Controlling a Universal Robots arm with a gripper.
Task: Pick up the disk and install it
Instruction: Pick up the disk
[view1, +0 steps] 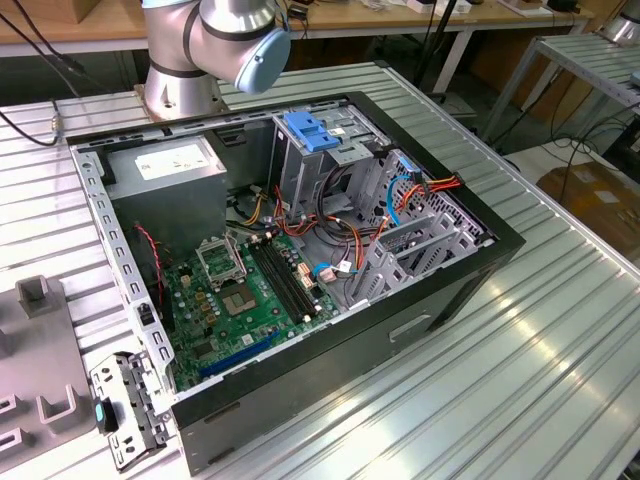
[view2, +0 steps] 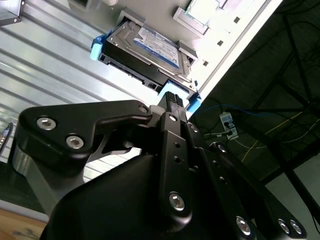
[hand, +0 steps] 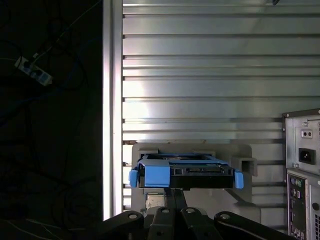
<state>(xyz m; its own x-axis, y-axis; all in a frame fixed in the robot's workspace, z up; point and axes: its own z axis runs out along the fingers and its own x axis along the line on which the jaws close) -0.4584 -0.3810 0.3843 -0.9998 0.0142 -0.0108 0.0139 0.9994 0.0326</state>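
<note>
The disk (hand: 185, 171) (view2: 145, 50) is a flat grey metal drive with bright blue rails along its sides. It lies on a pale grey holder plate (hand: 240, 152) near the edge of the ribbed metal table. In both wrist views my black gripper (hand: 174, 194) (view2: 172, 100) overlaps the disk's near end, but it is shut and hangs well above the disk. In the exterior view, the open computer case (view1: 300, 250) shows its green board and a silver drive cage with a wide blue clip (view1: 308, 130).
The arm's base (view1: 185, 70) stands behind the case. A grey box with a white label (view1: 165, 160) sits inside the case at the back. The case's rear panel (hand: 302, 175) stands beside the holder. The table edge (hand: 112, 100) drops off to a dark floor with cables.
</note>
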